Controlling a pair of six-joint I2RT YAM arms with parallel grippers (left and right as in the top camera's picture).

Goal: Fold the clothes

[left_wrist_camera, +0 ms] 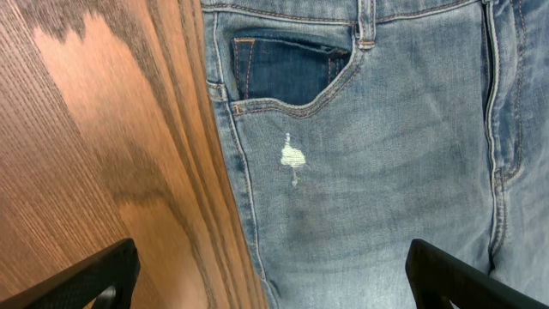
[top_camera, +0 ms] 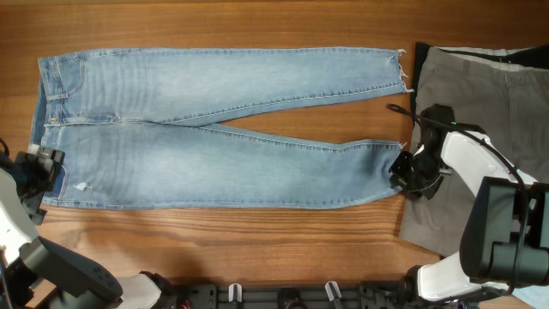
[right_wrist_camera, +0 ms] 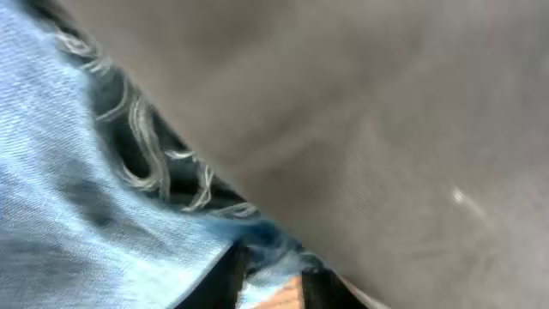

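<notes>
Lying flat on the brown wooden table (top_camera: 257, 245), the long light-blue denim jeans (top_camera: 214, 129) have their waistband at the left and frayed hems (top_camera: 401, 67) just beside the grey-khaki trousers (top_camera: 489, 112). The left gripper (left_wrist_camera: 270, 257) hangs over the pocket (left_wrist_camera: 287, 73) and white worn spot (left_wrist_camera: 293, 156), fingers spread wide, holding nothing. The right gripper (top_camera: 405, 172) sits at the lower hem, fingers near together; whether they pinch cloth I cannot tell.
</notes>
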